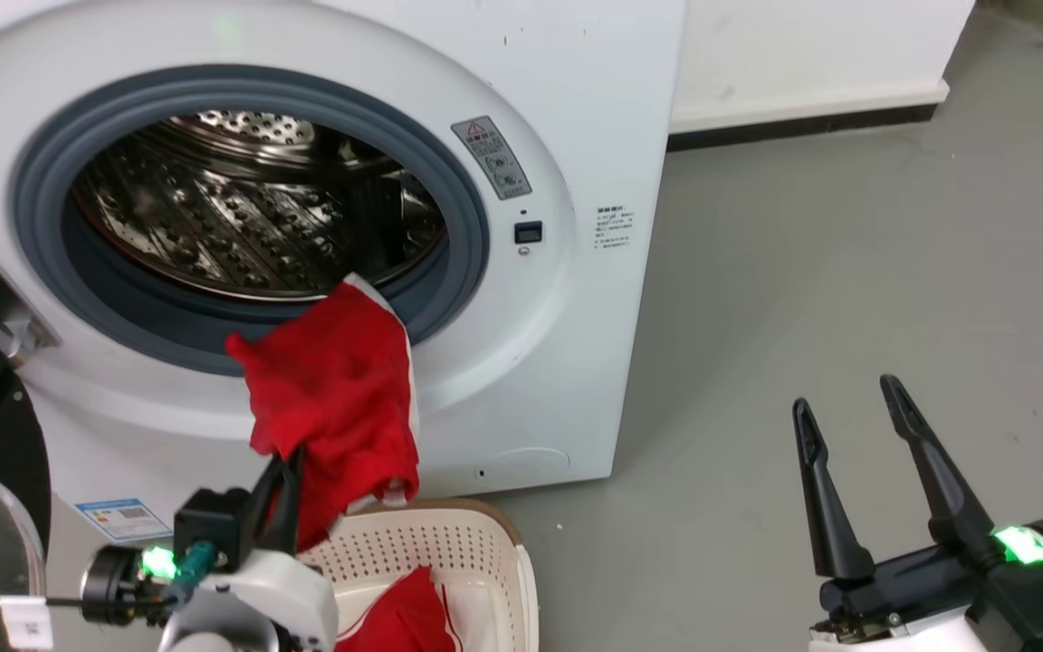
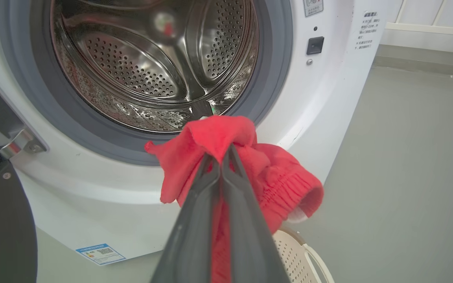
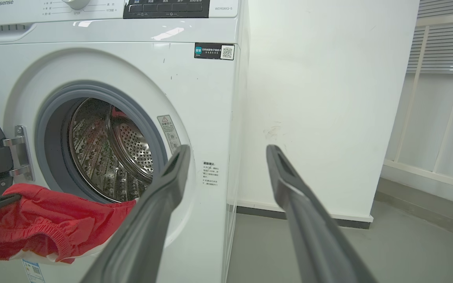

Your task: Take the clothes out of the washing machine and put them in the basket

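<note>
Closest to the lens, the left gripper [image 2: 222, 154] is clamping a red garment [image 1: 331, 380] at centre frame, in front of the washing machine [image 1: 576, 109], whose drum [image 1: 250, 208] is looking empty. The basket [image 1: 449, 543] at bottom centre is already holding another red piece [image 1: 404, 620]. At lower right, the right gripper [image 1: 845, 393] is idling, fingers spread. Judging by this, only the drop is remaining.

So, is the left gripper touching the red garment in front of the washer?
Touching. The left wrist view shows the left gripper shut on a fold of the red garment, with fabric bunched over its tips and pinched between them.
</note>
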